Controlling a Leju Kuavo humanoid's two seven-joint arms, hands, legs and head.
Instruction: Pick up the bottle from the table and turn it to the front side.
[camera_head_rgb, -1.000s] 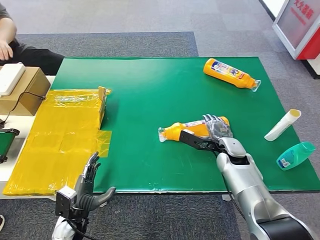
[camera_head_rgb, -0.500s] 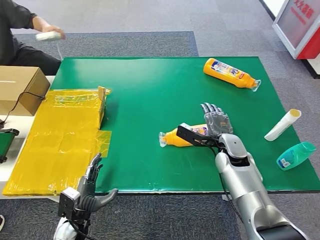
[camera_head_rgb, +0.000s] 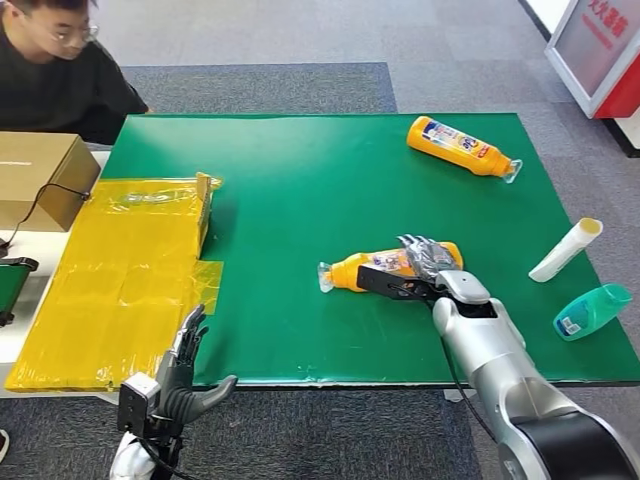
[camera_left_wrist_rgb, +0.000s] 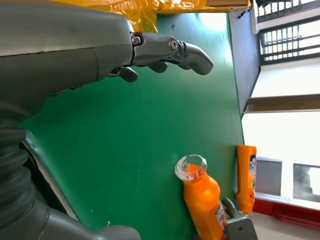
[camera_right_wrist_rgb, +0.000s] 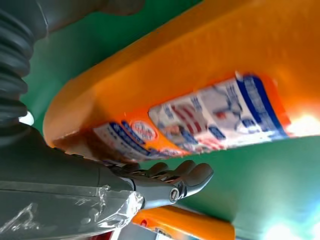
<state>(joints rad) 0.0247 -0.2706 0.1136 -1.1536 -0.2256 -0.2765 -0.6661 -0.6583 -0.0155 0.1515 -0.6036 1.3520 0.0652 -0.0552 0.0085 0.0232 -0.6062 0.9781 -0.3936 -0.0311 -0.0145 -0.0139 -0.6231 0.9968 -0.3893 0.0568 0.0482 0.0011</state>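
Bottles (camera_head_rgb: 462, 146), tube (camera_head_rgb: 564, 249) and yellow sheet (camera_head_rgb: 113, 280) surround the hand-covered orange bottle (camera_head_rgb: 362, 266).

Head cam: high on the body, facing fwd and down over the green worktop (camera_head_rgb: 302, 200); L wrist cam: turned sideways, behind the left hand (camera_left_wrist_rgb: 113, 50), skimming the worktop toward the orange bottle (camera_left_wrist_rgb: 203, 200); R wrist cam: v. close, right hand (camera_right_wrist_rgb: 166, 182) against that bottle's label; all three share the bottle.

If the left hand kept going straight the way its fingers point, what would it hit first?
Probably nothing on the table: the left hand hangs open off the table's near edge, fingers aimed up over it. Depth is unclear.
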